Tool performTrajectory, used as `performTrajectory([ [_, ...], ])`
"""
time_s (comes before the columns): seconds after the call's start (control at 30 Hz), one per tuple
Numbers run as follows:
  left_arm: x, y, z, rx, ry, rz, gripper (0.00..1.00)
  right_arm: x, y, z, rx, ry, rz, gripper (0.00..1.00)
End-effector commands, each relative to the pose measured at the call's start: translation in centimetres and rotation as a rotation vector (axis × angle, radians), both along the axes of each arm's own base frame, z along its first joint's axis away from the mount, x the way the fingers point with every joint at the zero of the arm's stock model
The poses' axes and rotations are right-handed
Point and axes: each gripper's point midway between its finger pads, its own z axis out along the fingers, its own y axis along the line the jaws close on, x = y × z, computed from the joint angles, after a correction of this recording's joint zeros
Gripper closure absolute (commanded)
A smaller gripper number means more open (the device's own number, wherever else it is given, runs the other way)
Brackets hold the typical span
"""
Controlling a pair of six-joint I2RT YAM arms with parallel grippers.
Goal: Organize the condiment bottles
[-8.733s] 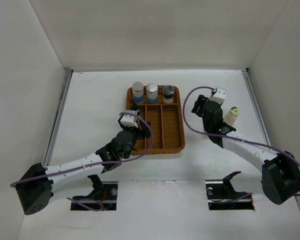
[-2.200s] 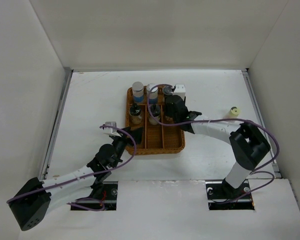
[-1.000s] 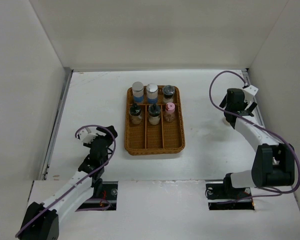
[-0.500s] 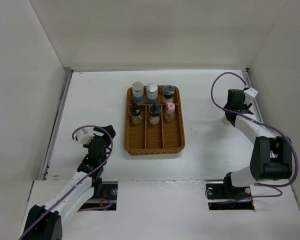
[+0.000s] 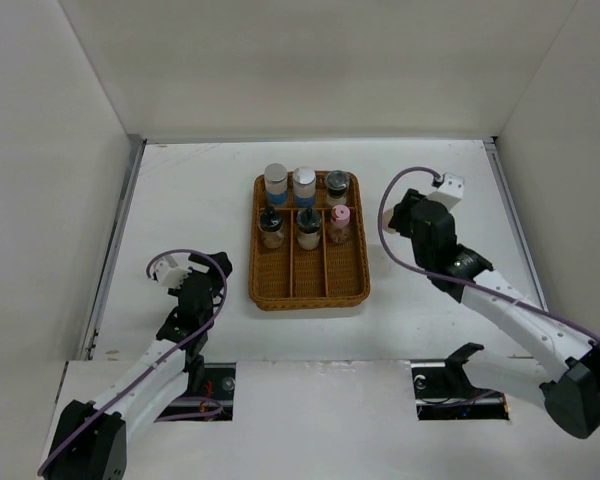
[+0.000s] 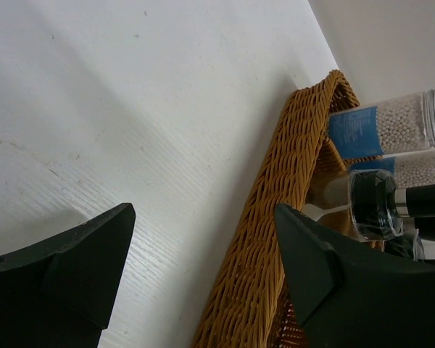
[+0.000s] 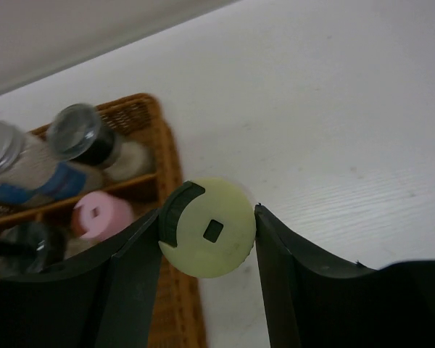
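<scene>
A brown wicker tray (image 5: 345, 285) holds two silver-capped blue-label jars (image 5: 276, 182) (image 5: 304, 184), a dark-lidded jar (image 5: 337, 186), two more dark-lidded ones (image 5: 271, 228) (image 5: 308, 230) and a pink-capped shaker (image 5: 340, 224). My right gripper (image 5: 412, 222) is shut on the cream-capped bottle (image 7: 207, 228), held above the table just right of the tray's edge (image 7: 175, 188); the bottle's cap shows at the gripper's left in the top view. My left gripper (image 5: 205, 276) is open and empty, low over the table left of the tray (image 6: 275, 196).
White walls enclose the table on three sides. The front half of the tray's three lanes (image 5: 308, 272) holds nothing. Purple cables loop over both arms.
My right gripper has taken hold of the cream-capped bottle at the far right and carried it left toward the tray. The left arm has moved down and away from the tray.
</scene>
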Motion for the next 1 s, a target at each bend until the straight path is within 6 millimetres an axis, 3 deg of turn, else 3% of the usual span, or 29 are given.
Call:
performTrajectory([
  [0.0,0.3,0.0,0.4,-0.030,-0.035,0.002,0.23,-1.6,3.6,0.8,0.056,-0.035,0.074,0.56],
  [0.13,0.3,0.2,0.4,-0.029,-0.038,0.009,0.23,-3.1,8.5,0.6,0.067,-0.023,0.199,0.56],
  [0.37,0.3,0.4,0.3,-0.030,-0.040,0.014,0.23,-4.7,14.1,-2.6,0.026,0.054,0.319,0.55],
  [0.77,0.5,0.3,0.2,-0.016,-0.020,-0.006,0.23,-5.3,14.9,-8.9,-0.078,0.171,0.311,0.51],
  [0.87,0.6,0.3,0.0,-0.008,-0.007,-0.014,0.24,-5.6,15.2,-9.2,-0.073,0.172,0.317,0.42],
  [0.97,0.8,-0.7,0.3,0.002,-0.001,-0.072,0.24,-5.5,15.0,-7.6,-0.068,0.130,0.307,0.25],
])
